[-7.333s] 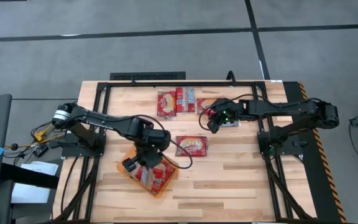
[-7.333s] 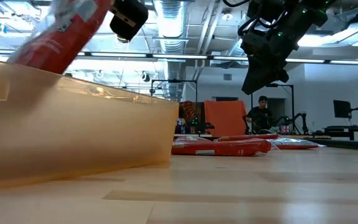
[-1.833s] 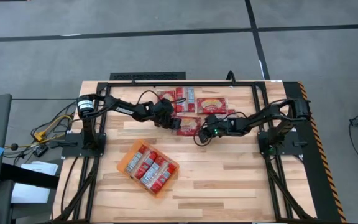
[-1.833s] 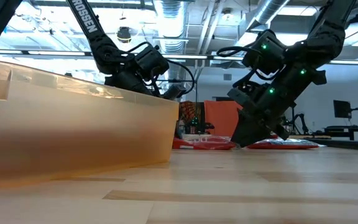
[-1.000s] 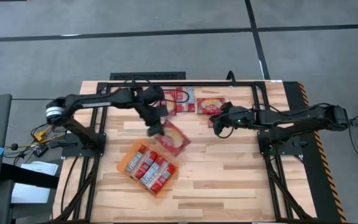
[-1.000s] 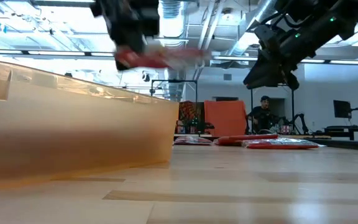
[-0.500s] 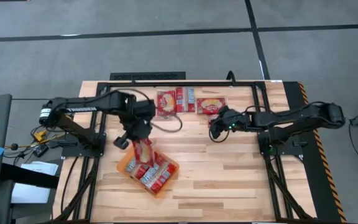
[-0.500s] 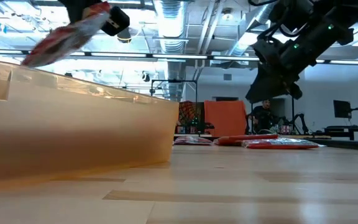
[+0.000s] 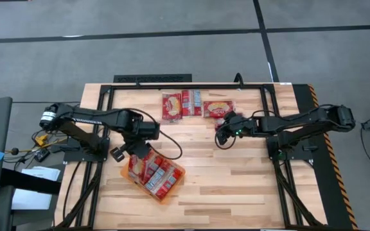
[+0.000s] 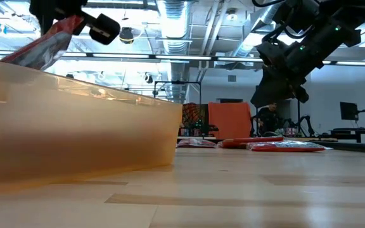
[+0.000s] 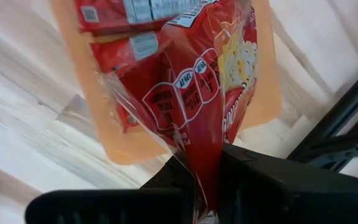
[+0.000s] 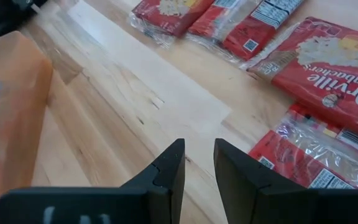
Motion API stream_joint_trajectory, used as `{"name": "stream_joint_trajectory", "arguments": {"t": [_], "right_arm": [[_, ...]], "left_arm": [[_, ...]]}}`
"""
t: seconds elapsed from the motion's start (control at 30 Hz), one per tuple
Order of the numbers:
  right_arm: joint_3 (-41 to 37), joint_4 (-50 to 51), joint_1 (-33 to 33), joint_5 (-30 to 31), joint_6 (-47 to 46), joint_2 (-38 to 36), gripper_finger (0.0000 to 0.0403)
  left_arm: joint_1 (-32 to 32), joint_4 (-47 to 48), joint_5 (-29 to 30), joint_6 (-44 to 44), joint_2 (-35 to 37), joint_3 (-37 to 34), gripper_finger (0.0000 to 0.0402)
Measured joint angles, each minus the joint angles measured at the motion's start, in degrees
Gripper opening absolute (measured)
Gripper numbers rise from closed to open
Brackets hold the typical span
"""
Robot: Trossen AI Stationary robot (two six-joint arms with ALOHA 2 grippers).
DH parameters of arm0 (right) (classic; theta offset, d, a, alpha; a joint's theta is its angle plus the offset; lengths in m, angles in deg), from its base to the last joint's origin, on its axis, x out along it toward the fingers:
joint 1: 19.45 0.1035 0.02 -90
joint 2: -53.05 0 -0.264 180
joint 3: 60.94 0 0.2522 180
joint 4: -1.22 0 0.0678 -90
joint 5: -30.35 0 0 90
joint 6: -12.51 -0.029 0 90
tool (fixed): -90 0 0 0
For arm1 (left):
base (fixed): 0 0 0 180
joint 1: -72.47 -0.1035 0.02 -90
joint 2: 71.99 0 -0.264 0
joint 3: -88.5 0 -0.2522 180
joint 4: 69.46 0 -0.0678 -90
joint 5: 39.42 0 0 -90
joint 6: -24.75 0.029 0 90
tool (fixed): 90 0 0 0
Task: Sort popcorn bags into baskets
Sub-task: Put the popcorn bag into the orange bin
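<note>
1. Held popcorn bag (image 11: 197,106): a red packet hanging by one edge over the far-left end of the orange basket (image 9: 175,178), so that it should fall among the packets already lying there.
2. Left gripper (image 9: 132,151): poised above the basket's left end, its fingers (image 11: 260,180) pinched on the bag's sealed edge; holding by the edge lets the packet dangle clear of the basket wall.
3. Packed bags (image 9: 154,177): several packets lying flat, side by side, in the basket; the task appears well advanced.
4. Remaining bags (image 9: 182,104): a few packets lying flat in a row at the table's (image 9: 236,186) far edge, awaiting pickup.
5. Right gripper (image 9: 222,136): hovering just beside the row's right-hand packet (image 12: 337,56), fingers a narrow gap apart and holding nothing, probably placed for the next grasp.
</note>
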Motion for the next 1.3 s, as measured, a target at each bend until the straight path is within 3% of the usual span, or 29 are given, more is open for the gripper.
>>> {"name": "stream_joint_trajectory", "arguments": {"t": [0.27, 0.9, 1.3], "right_arm": [[0.0, -0.1, 0.0, 0.0, -0.5, 0.0, 0.0113], [0.0, -0.2, 0.0, 0.0, -0.5, 0.0, 0.0113], [0.0, 0.0, 0.0, -0.1, -0.4, -0.1, 0.0113]], "left_arm": [[2.1, -0.2, 2.5, 2.5, 0.0, -2.6, 0.0013], [2.2, -1.3, -0.2, 6.2, 0.0, -2.6, 0.0013], [2.2, -1.1, 1.2, 5.5, -5.6, -2.5, 0.0013]]}}
